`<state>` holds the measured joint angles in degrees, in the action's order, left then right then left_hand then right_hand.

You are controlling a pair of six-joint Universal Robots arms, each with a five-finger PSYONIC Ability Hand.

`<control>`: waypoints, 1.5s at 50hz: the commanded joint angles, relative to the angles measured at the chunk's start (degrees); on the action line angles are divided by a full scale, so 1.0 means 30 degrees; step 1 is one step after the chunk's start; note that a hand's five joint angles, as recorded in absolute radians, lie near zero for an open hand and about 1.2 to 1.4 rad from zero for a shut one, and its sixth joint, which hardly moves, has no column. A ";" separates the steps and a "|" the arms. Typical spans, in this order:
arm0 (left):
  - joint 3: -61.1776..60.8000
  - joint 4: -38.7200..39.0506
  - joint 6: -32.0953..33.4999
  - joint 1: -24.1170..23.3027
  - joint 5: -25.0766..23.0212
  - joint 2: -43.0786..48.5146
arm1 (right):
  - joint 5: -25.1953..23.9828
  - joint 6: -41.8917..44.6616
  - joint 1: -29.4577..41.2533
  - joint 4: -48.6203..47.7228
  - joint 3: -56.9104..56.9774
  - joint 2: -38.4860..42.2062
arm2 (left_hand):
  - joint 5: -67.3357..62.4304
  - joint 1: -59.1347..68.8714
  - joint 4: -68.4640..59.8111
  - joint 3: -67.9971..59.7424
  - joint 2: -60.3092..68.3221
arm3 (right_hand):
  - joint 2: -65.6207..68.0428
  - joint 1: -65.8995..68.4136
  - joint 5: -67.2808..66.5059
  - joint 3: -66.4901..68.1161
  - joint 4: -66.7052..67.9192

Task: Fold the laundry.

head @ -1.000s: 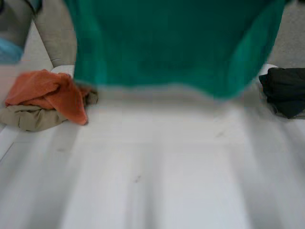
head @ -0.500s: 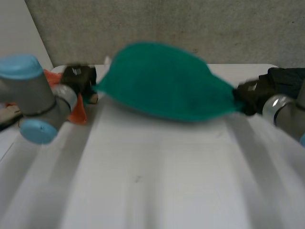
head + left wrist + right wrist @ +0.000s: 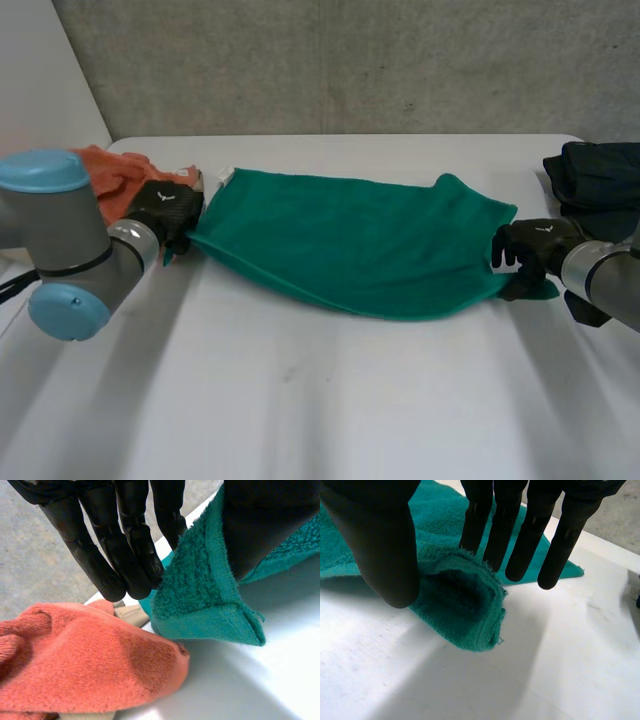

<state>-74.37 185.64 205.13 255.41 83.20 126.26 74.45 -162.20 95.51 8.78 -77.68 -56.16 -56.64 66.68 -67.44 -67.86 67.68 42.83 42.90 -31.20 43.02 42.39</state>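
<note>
Green towel [image 3: 350, 245] on table [image 3: 300, 400]; left hand [image 3: 165, 212], right hand [image 3: 530, 250] pinch opposite corners.

Seen from my remote station: soft, diffuse light falls across the white desk [image 3: 330, 400], leaving pale bands of light and shade on its surface and no hard glare. The green towel [image 3: 350, 245] throws a faint, soft-edged shadow along its near edge. The concrete wall [image 3: 350, 60] behind sits dimmer.

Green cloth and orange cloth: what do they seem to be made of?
The green cloth looks like cotton terry, matte: looped pile and a stitched hem show at its corner. The orange cloth seems towelling, with a shorter, fuzzier nap; fibre unsure.
</note>
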 commanded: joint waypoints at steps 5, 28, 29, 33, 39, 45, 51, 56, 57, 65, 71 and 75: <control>-0.0053 -0.0414 -0.0701 0.0528 0.0010 -0.0834 | 0.0116 0.0687 0.0186 -0.0377 -0.0122 0.0295 | -0.4452 0.4439 -0.4187 -0.4045 0.4106 | 1.2384 1.2361 -1.2928 1.2323 1.2531; -0.5384 -1.5445 0.6032 0.3311 -0.2890 -0.8395 | -0.1234 1.5101 -0.3799 1.4156 -0.2789 -0.6652 | -0.4453 0.4440 -0.4188 -0.4046 0.4107 | 1.2389 1.2366 -1.2933 1.2328 1.2535; -0.5385 -1.5213 0.6588 0.3340 -0.2803 -0.8017 | -0.1058 1.4985 -0.3740 1.3980 -0.2673 -0.6389 | -0.4453 0.4440 -0.4188 -0.4046 0.4107 | 1.2389 1.2366 -1.2933 1.2328 1.2535; -0.4161 -1.4306 0.5982 0.2729 -0.2277 -0.6554 | 0.0112 1.3554 -0.2777 1.2197 -0.1622 -0.4605 | -0.4453 0.4440 -0.4188 -0.4046 0.4107 | 1.2389 1.2366 -1.2933 1.2328 1.2535; -0.0090 -1.3366 0.3988 0.0999 -0.1075 -0.4266 | 0.0819 1.1794 -0.1573 1.0406 0.1482 -0.2668 | -0.4453 0.4440 -0.4188 -0.4046 0.4107 | 1.2389 1.2366 -1.2933 1.2328 1.2535; 0.8215 -1.2285 0.1766 -0.0173 -0.0226 -0.2158 | 0.1694 0.7555 -0.0811 0.6432 0.8064 -0.1611 | -0.4453 0.4440 -0.4188 -0.4046 0.4107 | 1.2389 1.2366 -1.2933 1.2328 1.2535; 1.4443 -0.8099 -0.1663 -0.0175 0.0332 -0.1684 | 0.2606 0.2218 -0.0664 -0.0717 1.0687 -0.2370 | -0.4453 0.4440 -0.4188 -0.4046 0.4107 | 1.2389 1.2366 -1.2933 1.2328 1.2535; 1.5329 -0.3204 -0.4742 -0.0175 0.1094 -0.2153 | 0.2723 -0.0689 -0.0634 -0.8369 0.9400 -0.3719 | -0.4453 0.4440 -0.4188 -0.4046 0.4107 | 1.2389 1.2366 -1.2933 1.2328 1.2535; 1.5270 -0.2706 -0.4919 -0.0175 0.1153 -0.2182 | 0.2723 -0.0632 -0.0663 -0.8955 0.9253 -0.3749 | -0.4453 0.4440 -0.4188 -0.4046 0.4107 | 1.2389 1.2366 -1.2933 1.2328 1.2535; 1.3280 -0.2115 -0.4774 0.0030 0.1036 -0.2183 | 0.1582 0.0335 -0.0254 -0.6476 0.9135 -0.2871 | -0.4453 0.4440 -0.4188 -0.4046 0.4107 | 1.2389 1.2366 -1.2933 1.2328 1.2535; 1.0265 -0.2290 -0.4248 0.0294 0.0919 -0.1627 | 0.1025 0.1067 -0.0049 -0.3135 0.8317 -0.1934 | -0.4453 0.4440 -0.4188 -0.4046 0.4107 | 1.2389 1.2366 -1.2933 1.2328 1.2535; 0.7658 -0.2612 -0.3808 0.0352 0.1007 -0.0924 | 0.0381 0.2237 0.0185 -0.1932 0.6678 -0.1202 | -0.4453 0.4440 -0.4188 -0.4046 0.4107 | 1.2389 1.2366 -1.2933 1.2328 1.2535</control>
<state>-42.02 179.16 191.89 256.08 86.08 121.09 77.67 -159.35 95.23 -3.38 -52.44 -62.59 -56.65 66.68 -68.55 -68.13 68.55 67.42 64.31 -57.03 68.05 68.44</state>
